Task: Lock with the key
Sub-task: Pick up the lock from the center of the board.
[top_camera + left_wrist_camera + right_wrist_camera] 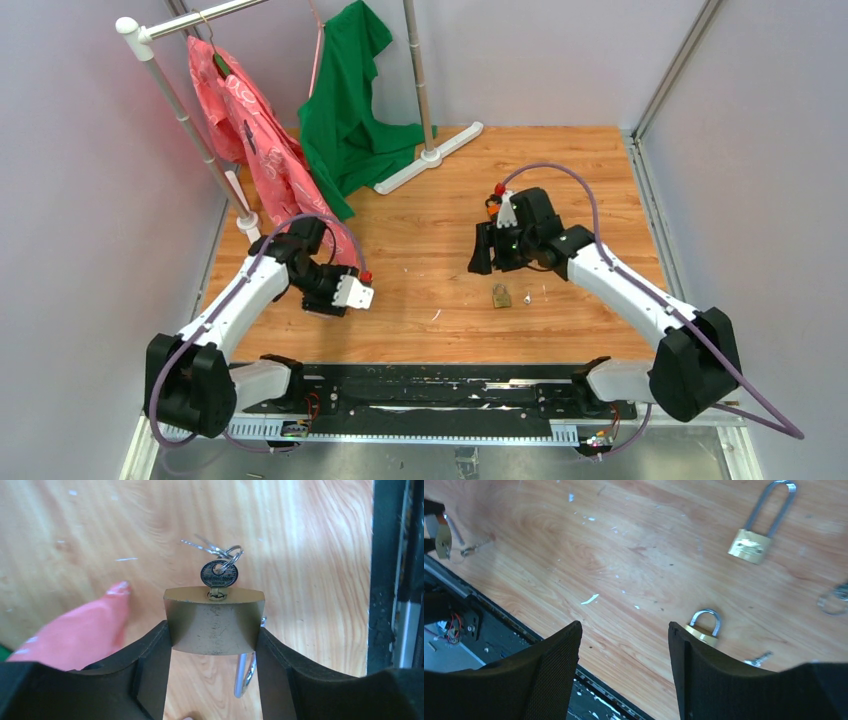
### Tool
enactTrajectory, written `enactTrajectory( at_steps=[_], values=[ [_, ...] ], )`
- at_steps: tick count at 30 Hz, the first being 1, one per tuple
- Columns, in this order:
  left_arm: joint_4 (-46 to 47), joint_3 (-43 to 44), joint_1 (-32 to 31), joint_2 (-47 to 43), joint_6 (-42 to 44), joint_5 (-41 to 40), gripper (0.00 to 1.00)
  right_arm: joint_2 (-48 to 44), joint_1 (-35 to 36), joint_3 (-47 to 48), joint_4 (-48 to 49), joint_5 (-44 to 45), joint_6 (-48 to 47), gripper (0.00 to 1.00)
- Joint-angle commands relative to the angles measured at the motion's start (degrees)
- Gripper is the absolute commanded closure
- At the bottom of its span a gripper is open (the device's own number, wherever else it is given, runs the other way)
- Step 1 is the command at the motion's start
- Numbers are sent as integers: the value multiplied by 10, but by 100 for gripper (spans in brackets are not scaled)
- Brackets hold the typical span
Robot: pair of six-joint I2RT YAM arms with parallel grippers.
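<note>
Wooden tabletop [430, 270]: landmark. Left gripper [214, 645], above the tabletop's left part, is clamped on a brass padlock body [214, 622]; a dark-headed key on a ring [219, 573] sits in its keyway. Right gripper [624, 645] hangs apart, empty, above a small brass padlock [704, 628]. Risk, judged: unsupported turning could twist the lock from the pads.

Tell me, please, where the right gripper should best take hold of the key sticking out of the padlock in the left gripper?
Pinch the key's round flat head across its two faces, approaching from the end opposite the left gripper. The head protrudes from the padlock's base, clear of the fingers; avoid the dangling key ring.
</note>
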Motion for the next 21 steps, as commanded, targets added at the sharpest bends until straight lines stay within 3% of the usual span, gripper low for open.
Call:
enactTrajectory(
  at_steps=[1, 6, 10, 21],
  values=[
    [22, 59, -52, -13, -163, 14, 100, -13, 57, -55, 157, 2, 89, 32],
    [90, 76, -134, -76, -266, -25, 100, 9, 101, -82, 315, -17, 179, 27],
    [148, 98, -172, -77, -338, -57, 100, 55, 144, -58, 393, -45, 206, 25],
    [204, 106, -186, -64, -376, -70, 100, 198, 179, 49, 459, -128, 268, 29]
  ],
)
